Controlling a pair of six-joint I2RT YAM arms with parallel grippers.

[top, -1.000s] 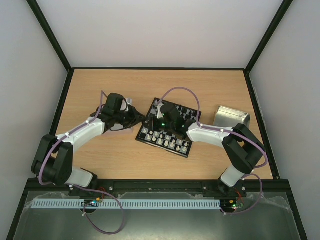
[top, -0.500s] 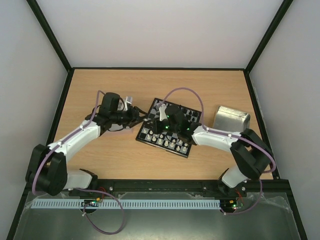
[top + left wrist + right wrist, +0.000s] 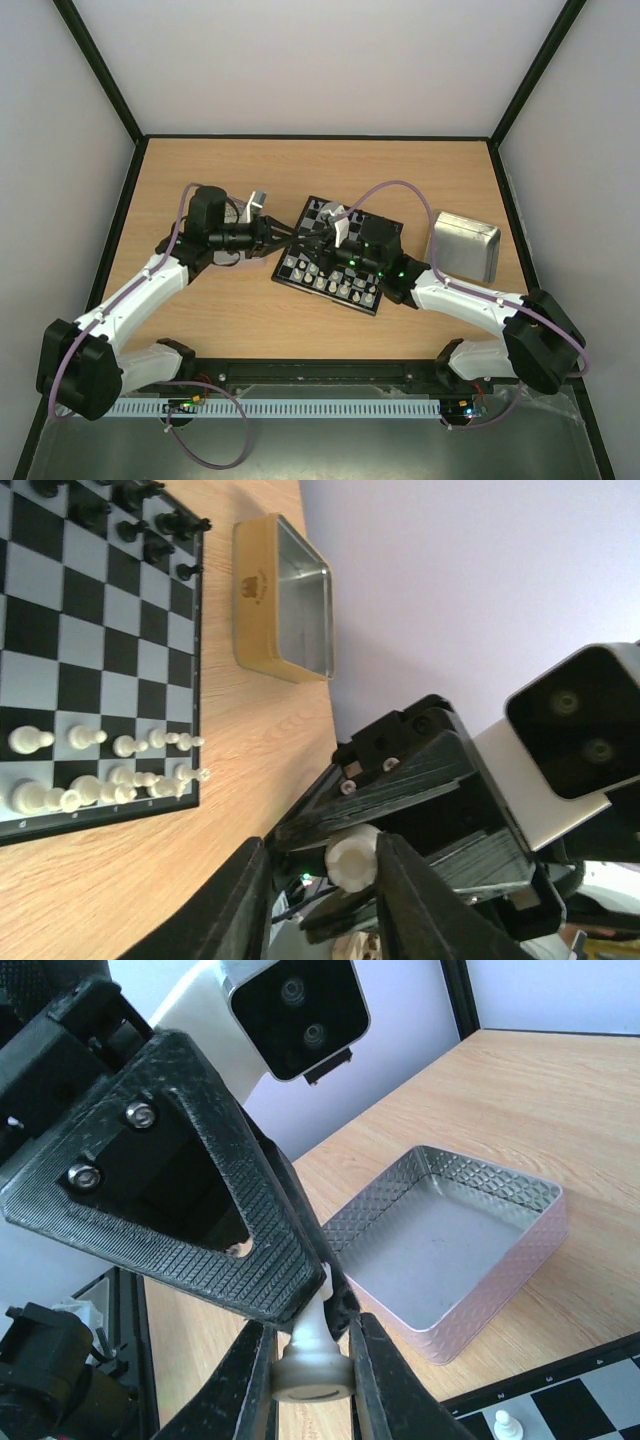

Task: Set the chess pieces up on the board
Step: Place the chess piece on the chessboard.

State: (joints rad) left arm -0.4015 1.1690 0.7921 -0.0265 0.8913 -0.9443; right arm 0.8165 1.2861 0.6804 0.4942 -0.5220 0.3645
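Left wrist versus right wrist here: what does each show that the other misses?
Left wrist only: most of the board, white pieces lined along one edge, black pieces at the other, and a gold-sided tin. Right wrist only: an empty tin with embossed walls. Both: one white piece held at its base by the right gripper, its other end between the open fingers of the left gripper; also part of the board.

L end effector & R end effector have met at white piece.
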